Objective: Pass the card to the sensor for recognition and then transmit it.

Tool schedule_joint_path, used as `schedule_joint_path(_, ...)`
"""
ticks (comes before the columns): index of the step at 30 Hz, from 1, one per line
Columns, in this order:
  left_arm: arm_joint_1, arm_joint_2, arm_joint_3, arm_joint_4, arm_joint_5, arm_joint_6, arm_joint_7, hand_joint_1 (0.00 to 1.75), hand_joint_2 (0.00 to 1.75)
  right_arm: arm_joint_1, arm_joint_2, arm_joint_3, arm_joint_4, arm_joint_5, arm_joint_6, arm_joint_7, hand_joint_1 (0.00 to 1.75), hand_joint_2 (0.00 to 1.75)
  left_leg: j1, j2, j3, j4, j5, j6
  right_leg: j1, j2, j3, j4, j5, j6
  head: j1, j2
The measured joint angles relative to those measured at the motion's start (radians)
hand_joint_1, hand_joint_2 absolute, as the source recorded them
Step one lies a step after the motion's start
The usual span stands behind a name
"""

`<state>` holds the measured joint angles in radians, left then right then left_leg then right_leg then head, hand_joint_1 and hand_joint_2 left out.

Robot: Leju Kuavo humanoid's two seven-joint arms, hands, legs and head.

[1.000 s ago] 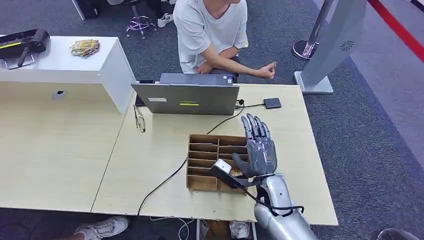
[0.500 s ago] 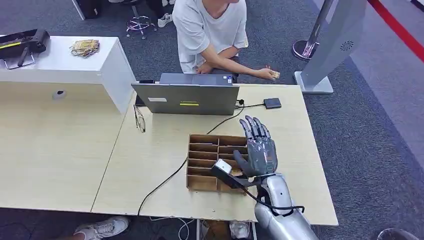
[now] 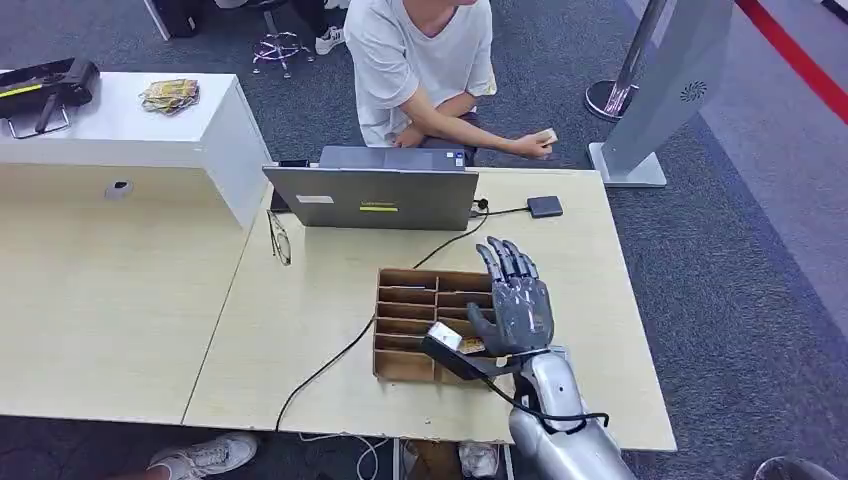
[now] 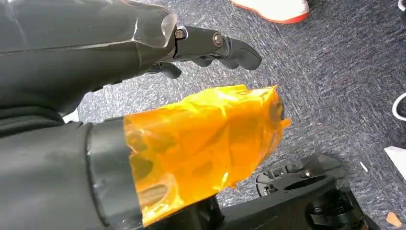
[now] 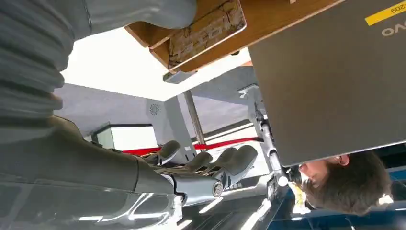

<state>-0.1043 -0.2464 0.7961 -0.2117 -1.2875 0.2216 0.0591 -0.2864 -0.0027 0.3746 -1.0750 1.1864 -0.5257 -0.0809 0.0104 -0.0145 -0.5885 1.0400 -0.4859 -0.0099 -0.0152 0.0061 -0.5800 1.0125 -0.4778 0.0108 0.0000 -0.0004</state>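
1. Up over the near right part of the table: right hand, palm empty, fingers straight and slightly fanned, pointing toward the far edge, thumb out to the side. Nothing gripped.
2. Beyond the far edge, toward its right corner: small pale card, pinched at the fingertips of a seated person's hand. Too small to call its long axis or which way it faces.
3. Just inside that far edge, near the right corner: card sensor, a flat dark square with rounded corners, matte, lying level, thin black lead running off toward the laptop.
4. Right under the raised hand: wooden compartment tray, brown, rectangular, slotted into two columns of narrow cells.
5. In a near-side cell, seen from the right wrist: second card, flat, brownish print, glossy pale rim, long axis along the length of its cell.
6. Grey laptop lid, smooth metal, back facing the robot, along the far edge; folded glasses beside its left corner.
7. Black cable curving from the tray's left side to the near edge.
8. Down by the blue-grey carpet: left hand, holding nothing, dark fingers bent loosely, thumb apart from them and wrapped in crinkled orange tape.
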Motion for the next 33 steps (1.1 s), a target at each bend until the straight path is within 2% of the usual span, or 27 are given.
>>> schedule_joint_path(4, 0.000, 0.000, 0.000, 0.000, 0.001, 0.000, 0.000, 0.00, 0.00, 0.003, 0.000, 0.000, 0.009, 0.002, 0.000, 0.000, 0.33, 1.75, 0.000, 0.000, 0.000, 0.000, 0.000, 0.000, 0.000, 0.000, 0.000, 0.000, 0.000, 0.000, 0.000, 0.000)
schedule_joint_path(5, 0.000, 0.000, 0.000, 0.000, 0.001, 0.000, 0.000, 0.00, 0.00, 0.003, 0.000, 0.000, 0.011, 0.005, 0.000, 0.000, 0.38, 1.75, 0.000, 0.000, 0.000, 0.000, 0.000, 0.000, 0.000, 0.000, 0.000, 0.000, 0.000, 0.000, 0.000, 0.000)
schedule_joint_path(7, 0.000, 0.000, 0.000, 0.000, 0.001, 0.000, 0.000, 0.00, 0.00, 0.004, 0.000, 0.001, 0.016, 0.006, -0.001, 0.000, 0.38, 1.75, 0.000, 0.000, 0.000, 0.000, 0.000, 0.000, 0.000, 0.000, 0.000, 0.000, 0.000, 0.000, 0.000, 0.000)
schedule_joint_path(8, 0.000, 0.000, 0.000, 0.000, 0.001, 0.000, 0.000, 0.00, 0.00, 0.004, 0.000, 0.001, 0.018, 0.006, -0.002, 0.000, 0.47, 1.75, 0.000, 0.000, 0.000, 0.000, 0.000, 0.000, 0.000, 0.000, 0.000, 0.000, 0.000, 0.000, 0.000, 0.000)
schedule_joint_path(11, 0.000, 0.000, 0.000, 0.000, 0.001, 0.000, 0.000, 0.00, 0.00, 0.006, 0.000, 0.001, 0.022, 0.006, -0.002, 0.000, 0.54, 1.75, 0.000, 0.000, 0.000, 0.000, 0.000, 0.000, 0.000, 0.000, 0.000, 0.000, 0.000, 0.000, 0.000, 0.000)
schedule_joint_path(16, 0.000, 0.000, 0.000, 0.000, 0.002, 0.000, 0.000, 0.00, 0.00, 0.007, 0.000, 0.001, 0.024, 0.006, -0.002, -0.002, 0.51, 1.75, 0.000, 0.000, 0.000, 0.000, 0.000, 0.000, 0.000, 0.000, 0.000, 0.000, 0.000, 0.000, 0.000, 0.000)
schedule_joint_path(18, 0.000, 0.000, 0.000, 0.000, 0.002, 0.000, -0.001, 0.00, 0.00, 0.007, 0.000, 0.001, 0.024, 0.006, -0.002, -0.002, 0.58, 1.75, 0.000, 0.000, 0.000, 0.000, 0.000, 0.000, 0.000, 0.000, 0.000, 0.000, 0.000, 0.000, 0.000, 0.000)
schedule_joint_path(25, 0.000, 0.000, 0.000, 0.000, 0.002, 0.000, -0.001, 0.00, 0.00, 0.008, 0.000, 0.001, 0.025, 0.004, -0.002, -0.002, 0.54, 1.75, 0.000, 0.000, 0.000, 0.000, 0.000, 0.000, 0.000, 0.000, 0.000, 0.000, 0.000, 0.000, 0.000, 0.000)
schedule_joint_path(27, 0.000, 0.000, 0.000, 0.000, 0.002, 0.000, -0.001, 0.00, 0.00, 0.008, 0.000, 0.001, 0.025, 0.004, -0.002, -0.002, 0.63, 1.75, 0.000, 0.000, 0.000, 0.000, 0.000, 0.000, 0.000, 0.000, 0.000, 0.000, 0.000, 0.000, 0.000, 0.000)
schedule_joint_path(33, 0.000, 0.000, 0.000, 0.000, 0.002, 0.000, -0.001, 0.00, 0.00, 0.008, 0.000, 0.001, 0.026, 0.004, -0.002, -0.005, 0.70, 1.75, 0.000, 0.000, 0.000, 0.000, 0.000, 0.000, 0.000, 0.000, 0.000, 0.000, 0.000, 0.000, 0.000, 0.000)
